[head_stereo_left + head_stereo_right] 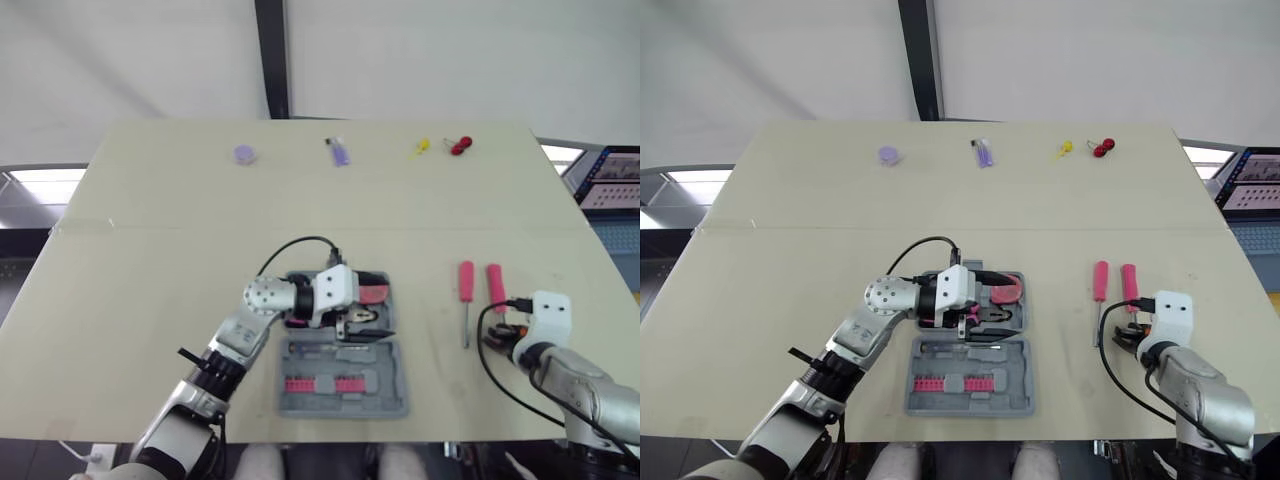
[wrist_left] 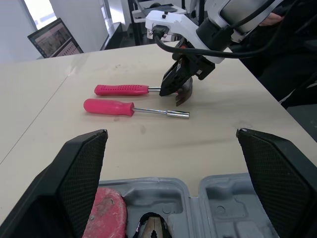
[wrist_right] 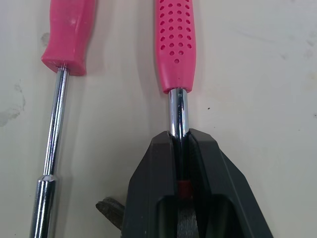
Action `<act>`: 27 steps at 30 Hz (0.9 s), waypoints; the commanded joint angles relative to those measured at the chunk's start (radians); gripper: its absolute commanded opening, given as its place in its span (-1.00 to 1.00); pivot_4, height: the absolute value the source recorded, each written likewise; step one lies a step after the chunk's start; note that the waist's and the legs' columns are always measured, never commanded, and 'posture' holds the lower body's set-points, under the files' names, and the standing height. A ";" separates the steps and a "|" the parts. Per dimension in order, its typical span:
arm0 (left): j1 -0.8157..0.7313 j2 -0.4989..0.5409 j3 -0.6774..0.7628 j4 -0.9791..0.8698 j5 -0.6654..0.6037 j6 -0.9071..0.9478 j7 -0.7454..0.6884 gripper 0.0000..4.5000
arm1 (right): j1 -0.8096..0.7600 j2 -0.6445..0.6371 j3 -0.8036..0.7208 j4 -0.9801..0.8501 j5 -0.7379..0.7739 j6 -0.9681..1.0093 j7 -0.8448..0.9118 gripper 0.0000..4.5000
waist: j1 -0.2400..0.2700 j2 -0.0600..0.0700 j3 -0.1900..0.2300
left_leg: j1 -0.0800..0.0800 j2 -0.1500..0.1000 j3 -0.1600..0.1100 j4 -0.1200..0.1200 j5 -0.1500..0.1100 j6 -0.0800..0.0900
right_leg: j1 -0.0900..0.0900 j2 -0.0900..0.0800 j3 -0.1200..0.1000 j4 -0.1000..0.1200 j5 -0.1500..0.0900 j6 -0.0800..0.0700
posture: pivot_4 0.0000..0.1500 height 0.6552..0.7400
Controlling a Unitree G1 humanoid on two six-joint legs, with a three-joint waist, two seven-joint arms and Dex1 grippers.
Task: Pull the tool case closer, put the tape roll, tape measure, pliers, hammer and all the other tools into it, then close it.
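The tool case (image 1: 395, 400) lies open at 6 o'clock on the worktop (image 1: 150, 250), its 2 grey halves flat. The near half holds rows of pink bits (image 1: 320, 384). The far half holds a pink round thing (image 2: 106, 218) with pliers (image 2: 151, 229) just beside it. The left gripper (image 2: 171, 133) hangs over that far half with its fingers spread wide and nothing between them.

At 4 o'clock, well apart from the case, a pink-handled hammer (image 3: 176, 39) and a pink-handled screwdriver (image 3: 69, 34) lie side by side, handles pointing to 12 o'clock. The right gripper (image 3: 180, 135) is clamped on the hammer's chrome shaft just below the handle, low on the worktop.

Along the 12 o'clock edge sit a purple roll (image 1: 244, 154), a purple tool (image 1: 339, 152), a small yellow piece (image 1: 423, 146) and a small red piece (image 1: 459, 146).
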 commanded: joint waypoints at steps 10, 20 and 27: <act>-0.023 -0.014 0.016 -0.021 -0.015 -0.031 0.003 1.00 | 0.024 -0.008 -0.026 0.018 -0.017 -0.032 0.003 -0.98 | -0.001 -0.001 0.000 | 0.000 0.000 0.000 0.000 0.000 0.000 | 0.000 0.000 0.000 0.000 0.000 0.000 | 1.00 1.00; 0.003 0.073 0.148 -0.079 -0.143 -0.037 -0.076 1.00 | 0.021 -0.310 0.007 -0.173 0.089 0.028 0.279 -0.98 | -0.010 0.008 0.003 | -0.002 0.000 0.000 -0.001 0.000 0.000 | -0.003 0.000 0.000 0.000 0.000 0.000 | 1.00 1.00; 0.153 0.176 0.237 -0.215 -0.201 -0.038 -0.078 1.00 | -0.047 -0.441 0.113 -0.278 0.165 0.013 0.451 -0.98 | -0.012 0.007 0.003 | -0.001 0.000 0.000 -0.001 0.000 0.000 | -0.002 0.000 0.000 -0.001 0.000 0.000 | 1.00 1.00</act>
